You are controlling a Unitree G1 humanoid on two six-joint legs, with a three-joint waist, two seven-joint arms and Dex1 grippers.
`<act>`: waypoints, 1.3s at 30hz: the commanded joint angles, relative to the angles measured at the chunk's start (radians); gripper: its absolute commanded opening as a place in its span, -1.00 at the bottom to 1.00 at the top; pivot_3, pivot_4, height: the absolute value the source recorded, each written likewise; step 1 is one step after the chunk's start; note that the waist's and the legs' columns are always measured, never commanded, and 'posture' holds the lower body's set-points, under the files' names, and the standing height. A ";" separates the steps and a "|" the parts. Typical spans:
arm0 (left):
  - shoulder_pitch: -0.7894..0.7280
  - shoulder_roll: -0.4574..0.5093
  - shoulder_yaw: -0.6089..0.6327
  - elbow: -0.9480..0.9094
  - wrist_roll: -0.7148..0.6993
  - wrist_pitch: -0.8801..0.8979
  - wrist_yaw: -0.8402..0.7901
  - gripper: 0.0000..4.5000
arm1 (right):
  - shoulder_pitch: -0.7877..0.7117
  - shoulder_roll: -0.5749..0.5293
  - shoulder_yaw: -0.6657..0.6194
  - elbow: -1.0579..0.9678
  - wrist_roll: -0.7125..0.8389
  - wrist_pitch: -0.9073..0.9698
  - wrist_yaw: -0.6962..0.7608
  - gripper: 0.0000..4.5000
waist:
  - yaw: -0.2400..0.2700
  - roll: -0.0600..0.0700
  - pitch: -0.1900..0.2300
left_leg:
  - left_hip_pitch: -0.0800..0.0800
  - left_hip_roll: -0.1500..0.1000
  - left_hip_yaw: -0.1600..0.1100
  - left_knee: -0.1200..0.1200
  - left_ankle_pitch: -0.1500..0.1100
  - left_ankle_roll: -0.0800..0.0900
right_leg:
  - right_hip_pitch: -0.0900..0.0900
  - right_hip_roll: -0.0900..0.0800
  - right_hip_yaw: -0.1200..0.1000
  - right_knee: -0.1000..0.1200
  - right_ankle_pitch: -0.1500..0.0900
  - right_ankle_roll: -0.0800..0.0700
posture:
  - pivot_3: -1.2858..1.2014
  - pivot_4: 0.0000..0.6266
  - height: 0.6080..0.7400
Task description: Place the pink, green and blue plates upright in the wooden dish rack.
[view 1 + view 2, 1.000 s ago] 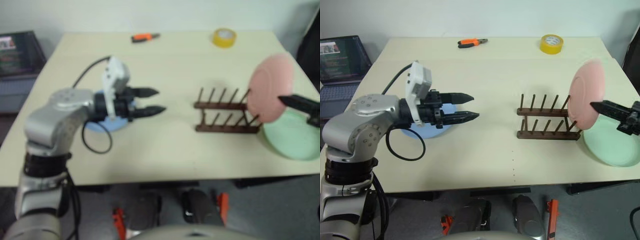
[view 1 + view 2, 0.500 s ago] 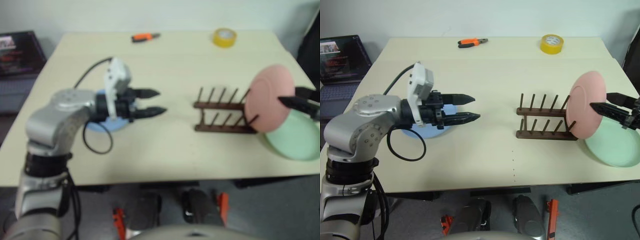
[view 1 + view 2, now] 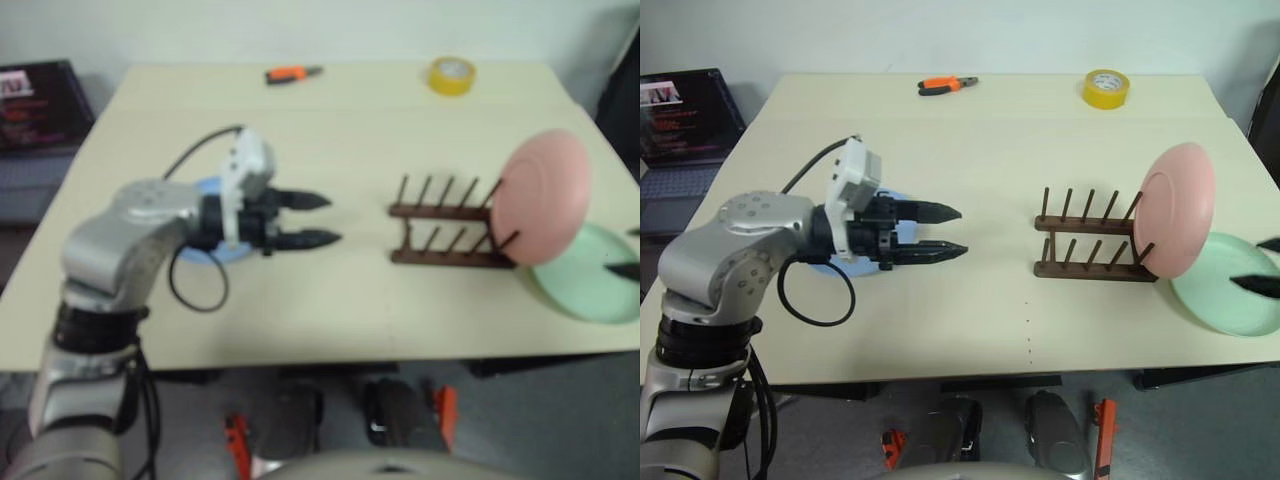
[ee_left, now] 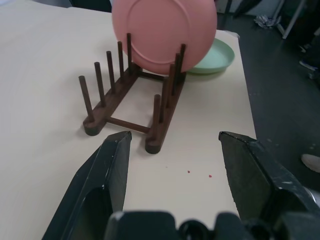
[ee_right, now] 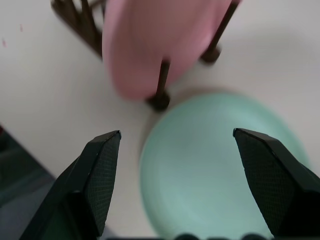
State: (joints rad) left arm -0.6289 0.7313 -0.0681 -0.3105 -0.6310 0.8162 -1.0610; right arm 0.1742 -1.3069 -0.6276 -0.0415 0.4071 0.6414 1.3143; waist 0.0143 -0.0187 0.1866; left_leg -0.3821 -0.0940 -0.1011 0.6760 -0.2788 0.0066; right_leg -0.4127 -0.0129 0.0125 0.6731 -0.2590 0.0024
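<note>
The pink plate point(image 3: 1178, 208) stands in the rack's point(image 3: 1092, 245) end slot; the right gripper point(image 5: 177, 175) gapes empty above the green plate point(image 3: 1228, 288) — it should pinch the rim squarely. The left gripper point(image 3: 940, 232) hangs open — empty.

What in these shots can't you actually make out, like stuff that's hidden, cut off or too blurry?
- Blue plate: head views, mostly hidden behind the left gripper and its arm.
- Right gripper: head views, cut off by the picture's edge.
- Green plate: left wrist view, partly behind the pink plate.
- Wooden dish rack: right wrist view, blurred and cut off.
- Laptop screen: unreadable, too small.
</note>
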 commanded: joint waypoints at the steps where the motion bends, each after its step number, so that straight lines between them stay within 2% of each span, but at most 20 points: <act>1: -0.009 0.023 -0.002 -0.039 0.000 -0.019 -0.020 0.37 | 0.026 0.007 0.036 -0.060 -0.039 -0.033 -0.004 0.74 | -0.001 0.000 0.000 | 0.000 0.000 0.000 0.000 0.000 0.000 | 0.000 0.000 0.000 0.000 0.000 0.000 | 0.03 -0.52 1.00; 9: -0.008 0.009 -0.021 -0.082 -0.004 -0.008 0.004 0.37 | -0.064 -0.008 0.245 -0.043 -0.103 -0.084 -0.036 0.74 | 0.000 -0.001 0.000 | 0.000 0.000 0.000 0.000 0.000 -0.001 | 0.000 0.000 0.000 0.000 0.000 0.000 | 0.03 -0.52 1.00; 19: 0.043 0.025 0.005 -0.135 -0.026 0.016 0.042 0.37 | -0.177 0.036 0.490 -0.015 -0.179 -0.078 -0.097 0.74 | 0.004 -0.001 0.000 | 0.000 0.000 0.000 0.000 0.002 -0.004 | 0.000 0.000 0.000 -0.001 0.000 0.000 | 0.03 -0.52 1.00; 22: 0.048 0.032 0.014 -0.137 -0.028 0.018 0.049 0.37 | -0.213 0.046 0.528 0.005 -0.198 -0.080 -0.113 0.47 | 0.005 -0.001 0.000 | 0.000 0.000 -0.001 0.000 0.002 -0.004 | 0.000 0.000 -0.001 -0.001 0.000 0.000 | 0.03 -0.52 1.00; 26: 0.051 0.037 0.018 -0.138 -0.030 0.018 0.053 0.37 | -0.258 0.057 0.567 0.038 -0.236 -0.095 -0.134 -0.18 | 0.005 -0.001 0.000 | 0.000 0.000 0.000 0.000 0.002 -0.004 | 0.000 0.000 0.000 0.000 0.000 0.000 | 0.03 -0.52 1.00; 31: 0.046 0.041 0.021 -0.132 -0.028 0.014 0.055 0.37 | -0.265 0.048 0.556 0.052 -0.240 -0.098 -0.133 -0.96 | 0.004 -0.001 0.000 | 0.000 0.000 -0.001 0.000 0.002 -0.004 | 0.000 0.000 -0.001 -0.001 0.000 0.000 | 0.03 -0.52 1.00; 39: 0.030 0.031 0.009 -0.112 -0.017 -0.001 0.050 0.37 | -0.234 -0.010 0.480 0.114 -0.255 -0.108 -0.136 -0.98 | 0.006 -0.001 0.000 | 0.000 0.000 0.000 0.000 0.002 -0.004 | 0.000 0.000 -0.001 0.000 0.000 0.000 | 0.03 -0.52 1.00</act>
State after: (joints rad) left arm -0.5770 0.7597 -0.0790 -0.4161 -0.6481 0.8383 -1.0124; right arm -0.0615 -1.2901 -0.1012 0.0606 0.1569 0.5381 1.1769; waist 0.0207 -0.0193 0.1870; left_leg -0.3819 -0.0940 -0.1013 0.6763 -0.2765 0.0026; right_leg -0.4124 -0.0129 0.0121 0.6729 -0.2589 0.0025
